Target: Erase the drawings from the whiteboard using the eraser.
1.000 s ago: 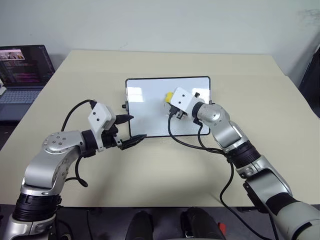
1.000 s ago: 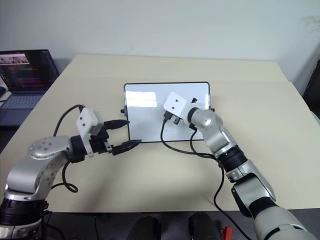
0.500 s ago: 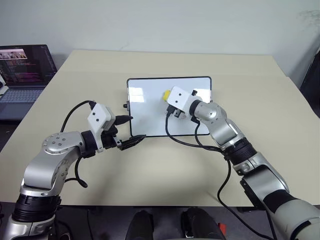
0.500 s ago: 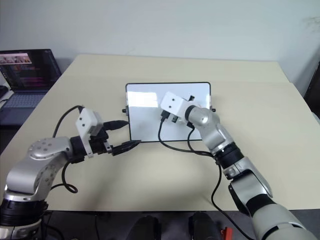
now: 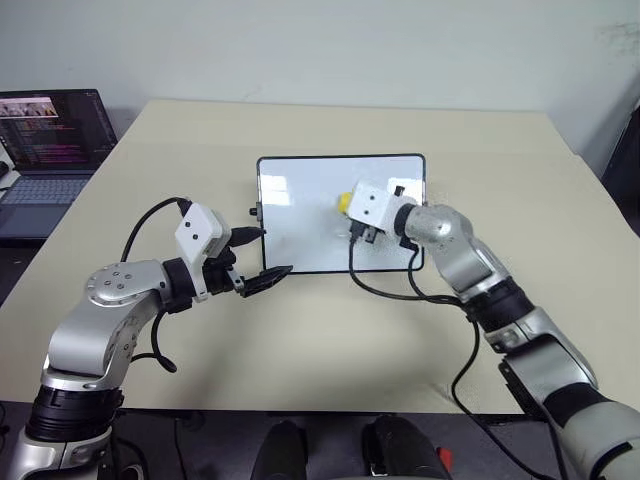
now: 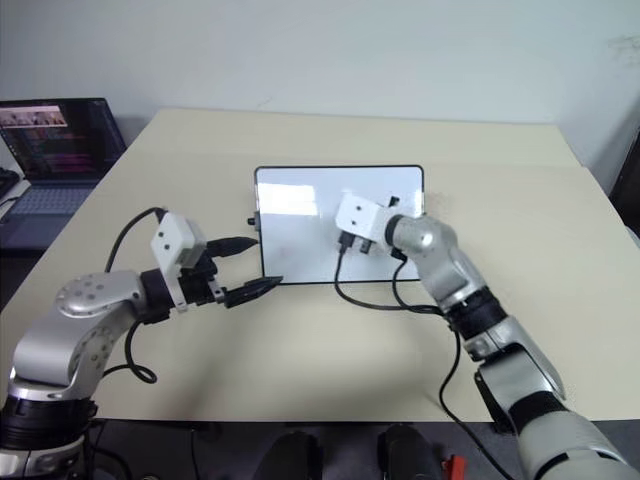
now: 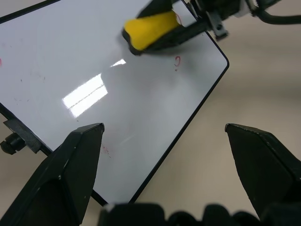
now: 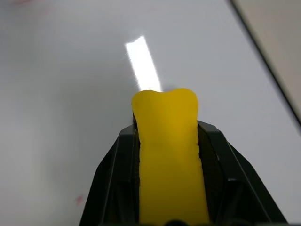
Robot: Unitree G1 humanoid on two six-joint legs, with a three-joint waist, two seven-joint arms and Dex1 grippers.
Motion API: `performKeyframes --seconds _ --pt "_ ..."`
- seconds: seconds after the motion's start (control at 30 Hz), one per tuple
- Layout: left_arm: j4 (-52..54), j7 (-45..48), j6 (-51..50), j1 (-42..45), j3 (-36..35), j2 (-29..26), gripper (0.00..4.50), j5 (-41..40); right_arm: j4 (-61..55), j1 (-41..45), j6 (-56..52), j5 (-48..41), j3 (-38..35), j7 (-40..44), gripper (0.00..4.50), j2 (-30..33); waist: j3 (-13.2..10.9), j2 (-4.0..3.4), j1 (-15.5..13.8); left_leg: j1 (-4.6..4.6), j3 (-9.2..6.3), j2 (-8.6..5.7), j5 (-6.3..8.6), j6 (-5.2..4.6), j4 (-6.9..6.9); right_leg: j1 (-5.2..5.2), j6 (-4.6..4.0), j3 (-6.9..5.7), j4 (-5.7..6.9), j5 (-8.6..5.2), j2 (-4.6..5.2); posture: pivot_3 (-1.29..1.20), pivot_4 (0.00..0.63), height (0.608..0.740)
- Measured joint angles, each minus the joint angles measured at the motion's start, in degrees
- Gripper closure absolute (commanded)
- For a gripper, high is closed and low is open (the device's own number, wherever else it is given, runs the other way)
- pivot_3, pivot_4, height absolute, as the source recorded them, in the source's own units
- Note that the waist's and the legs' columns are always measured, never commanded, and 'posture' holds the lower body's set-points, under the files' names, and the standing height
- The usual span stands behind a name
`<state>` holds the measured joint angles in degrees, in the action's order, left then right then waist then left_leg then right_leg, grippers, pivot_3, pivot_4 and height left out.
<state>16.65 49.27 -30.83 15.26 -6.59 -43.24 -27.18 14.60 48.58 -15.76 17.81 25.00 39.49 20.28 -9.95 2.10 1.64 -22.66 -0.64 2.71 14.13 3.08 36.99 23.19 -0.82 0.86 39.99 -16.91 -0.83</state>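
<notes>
The whiteboard [image 5: 300,225] lies flat on the table's middle, black-framed and glossy. My right gripper [image 8: 168,129] is shut on the yellow eraser [image 5: 343,203], which sits over the board's right half, close to the surface. Of the drawings, a small red curl [image 7: 177,61] remains beside the eraser near the board's right edge, and a faint red smudge [image 7: 106,149] lies near the front edge. My left gripper [image 5: 273,252] is open and holds nothing. It hovers at the board's near left corner, one finger over the board and one off its front edge.
An open laptop [image 5: 50,140] stands at the far left beside the table. A black cable [image 5: 385,285] from my right wrist loops onto the table just in front of the board. Bare tabletop [image 5: 330,340] surrounds the board.
My right gripper, still shut on the eraser, slid a little to the right and toward me across the board, and its wrist turned. The left arm stayed put.
</notes>
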Motion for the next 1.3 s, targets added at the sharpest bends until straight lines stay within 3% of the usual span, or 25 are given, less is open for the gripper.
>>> performKeyframes --seconds 0.07,0.27,0.6,0.87,1.17,1.3 --pt "0.3 0.0 0.0 0.0 0.1 0.3 0.0 0.0 0.0 -0.3 0.0 0.1 0.5 0.1 3.2 -0.5 0.0 -0.01 0.1 0.05 0.01 -0.01 -0.01 -0.01 0.0 0.0 0.0 0.0 0.05 0.0 -0.01 0.0 0.15 0.74" --pt "1.0 0.0 0.0 0.0 0.1 0.7 0.0 0.0 7.1 4.5 3.1 1.8 -2.6 -12.1 3.2 -2.5 0.0 -0.03 0.2 0.16 0.09 -0.03 -0.15 -0.17 -0.01 -0.01 -0.03 0.02 0.1 0.03 -0.13 0.0 0.15 0.74" --pt "1.0 0.1 0.0 0.0 0.2 0.8 0.0 0.0 0.1 -0.1 0.3 1.8 0.9 0.1 3.2 0.2 0.0 -0.01 0.1 0.14 0.11 0.0 -0.14 -0.17 -0.03 -0.01 -0.14 0.06 0.04 0.09 -0.1 0.0 0.15 0.74" --pt "1.0 0.2 0.0 0.1 0.2 0.8 0.0 0.0 8.8 5.4 5.5 4.7 -1.7 -14.0 3.2 -2.7 0.0 -0.04 0.2 0.17 0.21 -0.02 -0.25 -0.27 -0.03 0.0 0.06 0.09 0.03 0.1 -0.14 0.0 0.15 0.74" --pt "1.0 0.1 0.0 0.1 0.2 0.8 0.0 0.0 4.9 3.4 5.1 4.6 1.0 -4.5 3.2 -2.5 0.0 -0.03 0.2 0.07 0.16 0.01 -0.2 -0.23 -0.09 0.05 -0.13 0.1 -0.05 0.21 -0.1 0.0 0.15 0.74" --pt "1.0 0.2 0.0 0.1 0.3 0.9 0.0 0.0 5.8 2.8 5.6 5.2 1.1 -7.4 3.2 -3.5 0.0 -0.04 0.2 0.11 0.17 0.0 -0.21 -0.24 -0.06 0.04 -0.11 0.08 0.0 0.2 -0.11 0.0 0.15 0.74"
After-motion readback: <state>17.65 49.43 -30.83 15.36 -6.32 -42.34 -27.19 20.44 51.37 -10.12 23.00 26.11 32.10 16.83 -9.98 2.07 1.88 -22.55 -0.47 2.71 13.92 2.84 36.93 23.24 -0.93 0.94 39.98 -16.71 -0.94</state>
